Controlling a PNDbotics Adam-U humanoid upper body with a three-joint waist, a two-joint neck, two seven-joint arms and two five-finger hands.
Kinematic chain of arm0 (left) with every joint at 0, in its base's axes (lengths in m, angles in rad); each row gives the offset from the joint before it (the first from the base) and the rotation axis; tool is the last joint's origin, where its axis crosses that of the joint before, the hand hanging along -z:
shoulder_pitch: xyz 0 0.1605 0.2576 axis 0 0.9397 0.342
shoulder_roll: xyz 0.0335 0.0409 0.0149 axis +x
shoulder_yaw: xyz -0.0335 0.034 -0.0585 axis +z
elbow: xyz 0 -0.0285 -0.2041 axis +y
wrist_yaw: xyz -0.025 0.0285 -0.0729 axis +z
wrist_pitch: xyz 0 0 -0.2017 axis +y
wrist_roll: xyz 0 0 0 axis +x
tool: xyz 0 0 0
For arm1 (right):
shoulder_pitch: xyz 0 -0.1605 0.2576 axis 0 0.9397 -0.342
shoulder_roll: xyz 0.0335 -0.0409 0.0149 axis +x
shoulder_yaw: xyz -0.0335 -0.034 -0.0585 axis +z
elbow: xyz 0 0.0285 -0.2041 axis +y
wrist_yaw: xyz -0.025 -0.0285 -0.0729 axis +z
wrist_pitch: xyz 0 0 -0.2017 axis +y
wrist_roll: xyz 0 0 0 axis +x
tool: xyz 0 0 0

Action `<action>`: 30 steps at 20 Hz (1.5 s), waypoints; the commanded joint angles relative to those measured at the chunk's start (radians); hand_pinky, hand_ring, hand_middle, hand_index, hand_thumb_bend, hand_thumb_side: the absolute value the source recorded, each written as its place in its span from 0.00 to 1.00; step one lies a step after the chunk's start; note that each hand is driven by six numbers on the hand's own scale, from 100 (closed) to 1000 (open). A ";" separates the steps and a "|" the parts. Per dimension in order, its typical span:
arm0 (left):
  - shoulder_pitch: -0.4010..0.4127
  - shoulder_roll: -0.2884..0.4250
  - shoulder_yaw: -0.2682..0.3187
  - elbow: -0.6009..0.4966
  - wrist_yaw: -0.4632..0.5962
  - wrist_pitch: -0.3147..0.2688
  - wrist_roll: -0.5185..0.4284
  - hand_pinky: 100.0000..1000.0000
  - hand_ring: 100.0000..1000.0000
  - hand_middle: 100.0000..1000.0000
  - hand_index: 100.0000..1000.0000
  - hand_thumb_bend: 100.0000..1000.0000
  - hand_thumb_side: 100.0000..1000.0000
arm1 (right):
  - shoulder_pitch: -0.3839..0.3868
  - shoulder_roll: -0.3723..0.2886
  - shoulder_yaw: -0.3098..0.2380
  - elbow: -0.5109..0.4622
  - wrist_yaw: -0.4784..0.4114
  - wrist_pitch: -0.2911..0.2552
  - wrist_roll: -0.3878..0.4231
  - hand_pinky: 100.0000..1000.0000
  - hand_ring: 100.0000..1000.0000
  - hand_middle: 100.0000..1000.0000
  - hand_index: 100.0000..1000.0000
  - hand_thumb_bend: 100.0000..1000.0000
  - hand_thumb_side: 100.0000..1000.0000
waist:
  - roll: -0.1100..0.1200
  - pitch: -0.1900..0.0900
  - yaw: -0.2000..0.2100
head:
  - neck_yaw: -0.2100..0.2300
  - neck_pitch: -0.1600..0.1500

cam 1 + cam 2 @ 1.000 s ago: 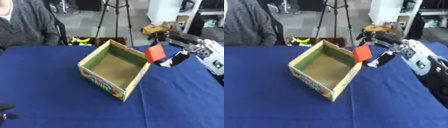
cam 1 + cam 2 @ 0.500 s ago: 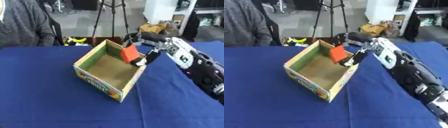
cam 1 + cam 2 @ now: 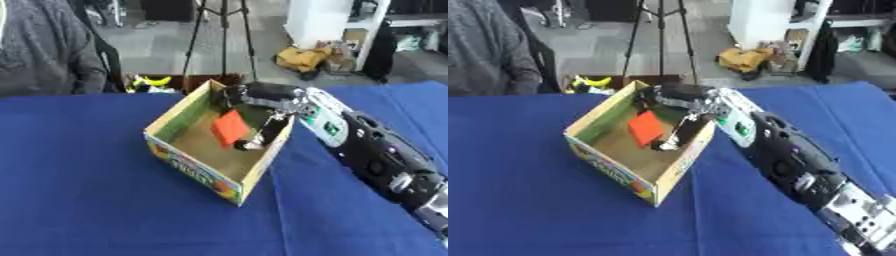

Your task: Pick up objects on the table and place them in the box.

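Observation:
An open cardboard box with a colourful printed front stands on the blue table, turned at an angle. My right hand reaches in over its right wall from the right. Its fingers and thumb are curled round a small red block, which hangs tilted inside the box, above the brown floor. My left hand shows in neither view.
A blue cloth covers the whole table. A person in a grey top sits at the far left edge. Behind the table are a tripod, a yellow toy and a white cabinet.
My right hand has carried the red block leftward, from beside the box's right wall to inside the box, and lower. The camera has also shifted, so the box sits differently in the picture.

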 commanded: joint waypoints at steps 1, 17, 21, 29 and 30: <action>-0.013 0.007 0.000 -0.020 0.006 -0.001 -0.003 0.52 0.72 0.58 0.67 0.00 0.75 | -0.015 -0.013 -0.001 -0.014 0.011 -0.017 0.009 0.78 0.97 0.82 0.56 0.00 0.27 | 0.001 -0.013 -0.001 | -0.004 -0.010; -0.012 0.007 0.003 -0.021 0.005 -0.004 -0.003 0.52 0.72 0.58 0.67 0.00 0.75 | -0.003 -0.005 0.009 -0.008 0.059 -0.092 0.073 0.81 0.99 0.86 0.84 0.30 0.71 | 0.003 -0.011 -0.008 | -0.010 -0.015; -0.012 0.006 0.003 -0.021 0.005 -0.004 -0.003 0.52 0.72 0.58 0.67 0.00 0.75 | -0.004 -0.004 0.009 -0.006 0.064 -0.095 0.070 0.81 0.99 0.86 0.84 0.30 0.71 | 0.003 -0.011 -0.008 | -0.010 -0.015; -0.012 0.006 0.004 -0.021 0.004 -0.005 -0.001 0.52 0.72 0.58 0.67 0.00 0.75 | 0.000 -0.003 0.009 -0.005 0.068 -0.098 0.062 0.81 0.99 0.85 0.85 0.27 0.69 | 0.002 -0.012 -0.009 | -0.013 -0.017; -0.012 0.006 0.005 -0.021 0.004 -0.005 -0.001 0.52 0.72 0.58 0.67 0.00 0.75 | 0.001 -0.004 0.008 -0.006 0.066 -0.098 0.059 0.80 0.99 0.85 0.84 0.27 0.68 | 0.002 -0.012 -0.010 | -0.012 -0.017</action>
